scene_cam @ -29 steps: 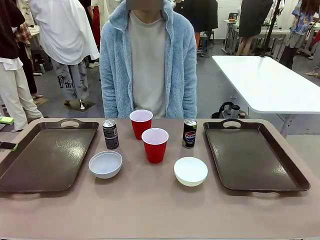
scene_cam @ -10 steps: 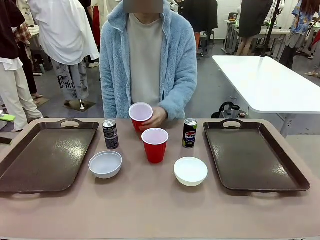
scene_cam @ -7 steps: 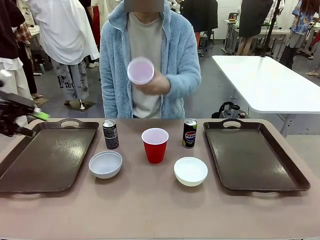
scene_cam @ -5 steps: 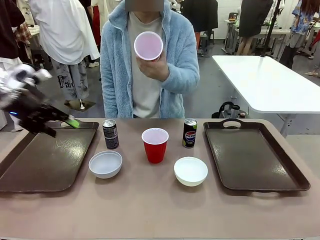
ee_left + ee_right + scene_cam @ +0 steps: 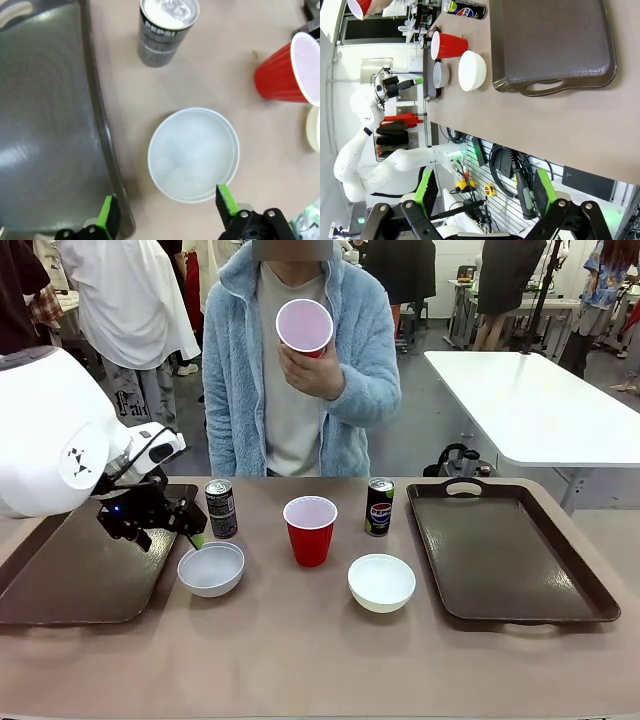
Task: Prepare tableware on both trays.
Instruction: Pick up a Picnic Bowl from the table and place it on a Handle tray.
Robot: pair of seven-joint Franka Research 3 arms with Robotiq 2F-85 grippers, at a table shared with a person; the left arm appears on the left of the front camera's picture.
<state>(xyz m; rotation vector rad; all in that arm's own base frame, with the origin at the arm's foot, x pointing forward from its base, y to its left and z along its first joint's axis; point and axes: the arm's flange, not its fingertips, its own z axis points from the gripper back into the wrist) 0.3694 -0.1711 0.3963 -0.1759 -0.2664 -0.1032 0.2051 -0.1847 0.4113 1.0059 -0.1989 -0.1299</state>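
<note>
My left gripper (image 5: 175,532) hangs open over the left tray's (image 5: 60,575) right rim, just left of a white bowl (image 5: 211,568). In the left wrist view its green fingertips (image 5: 226,199) straddle the near edge of that bowl (image 5: 193,155), with a dark can (image 5: 166,27) and a red cup (image 5: 287,72) beyond. One red cup (image 5: 310,530) stands mid-table, between the dark can (image 5: 220,508) and the Pepsi can (image 5: 379,506). A second white bowl (image 5: 381,582) sits left of the right tray (image 5: 505,550). The person holds the other red cup (image 5: 304,328) up at chest height. My right gripper (image 5: 486,187) is open off the table's side, past the right tray (image 5: 550,45).
The person stands at the far edge, in a light blue fleece jacket (image 5: 360,370). A white table (image 5: 530,405) stands behind on the right. Bare tabletop (image 5: 300,660) lies along the near edge. Cables and a rack (image 5: 505,175) hang below the table's side.
The person has lifted the far red cup off the table to chest height. My left arm has swung in from the left, across the left tray, to the left bowl.
</note>
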